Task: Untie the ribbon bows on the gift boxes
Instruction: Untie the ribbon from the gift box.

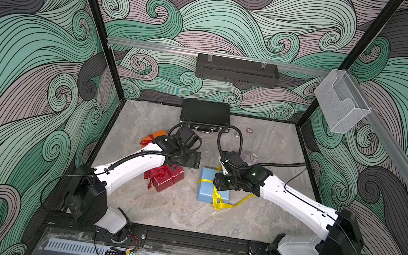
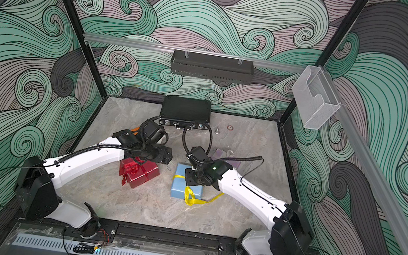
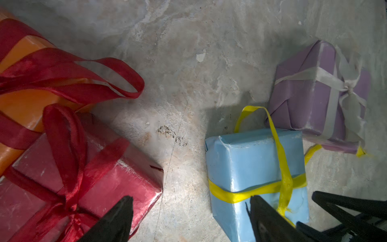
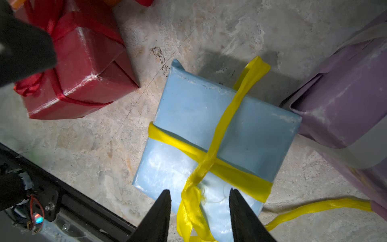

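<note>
Four gift boxes lie on the stone tabletop: orange (image 1: 153, 137), glossy red (image 1: 166, 176), light blue (image 1: 209, 186) and lilac (image 3: 314, 98), the last mostly behind the right arm in both top views. Looped red bows sit on the orange box (image 3: 69, 73) and on the red box (image 3: 67, 146). A silvery white bow (image 3: 349, 88) is tied on the lilac box. The yellow ribbon (image 4: 209, 161) crosses the blue box, and its loose tails trail on the table (image 1: 221, 203). My left gripper (image 3: 191, 201) hangs open over the gap between the red and blue boxes. My right gripper (image 4: 200, 194) stands open over the blue box's near end, a yellow strand hanging between its fingers.
A flat black latched case (image 1: 206, 114) lies at the back of the table, with a small ring (image 1: 249, 130) beside it. A black basket (image 1: 236, 70) and a clear plastic holder (image 1: 338, 99) hang on the walls. A black rail (image 1: 194, 239) borders the front edge.
</note>
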`<state>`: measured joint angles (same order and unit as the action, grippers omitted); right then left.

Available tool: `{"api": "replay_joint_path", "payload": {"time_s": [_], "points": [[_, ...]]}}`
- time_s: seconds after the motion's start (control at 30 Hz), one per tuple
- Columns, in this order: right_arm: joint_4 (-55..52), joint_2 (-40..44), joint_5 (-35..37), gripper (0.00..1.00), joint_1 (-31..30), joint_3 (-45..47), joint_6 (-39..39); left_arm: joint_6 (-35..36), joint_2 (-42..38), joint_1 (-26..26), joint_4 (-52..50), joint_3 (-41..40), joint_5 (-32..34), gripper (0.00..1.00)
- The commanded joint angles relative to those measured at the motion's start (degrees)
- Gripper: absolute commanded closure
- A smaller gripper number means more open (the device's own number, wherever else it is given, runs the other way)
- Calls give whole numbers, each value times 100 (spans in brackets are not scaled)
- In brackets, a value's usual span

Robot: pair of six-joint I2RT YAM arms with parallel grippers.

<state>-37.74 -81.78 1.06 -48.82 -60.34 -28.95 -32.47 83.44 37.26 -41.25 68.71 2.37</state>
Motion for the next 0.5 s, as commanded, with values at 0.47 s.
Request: {"api": "replay_joint_path", "payload": {"time_s": [0.47], "points": [[510, -1045, -669, 92, 63, -1219, -201, -383, -1052, -262, 444, -471, 631, 12]]}}
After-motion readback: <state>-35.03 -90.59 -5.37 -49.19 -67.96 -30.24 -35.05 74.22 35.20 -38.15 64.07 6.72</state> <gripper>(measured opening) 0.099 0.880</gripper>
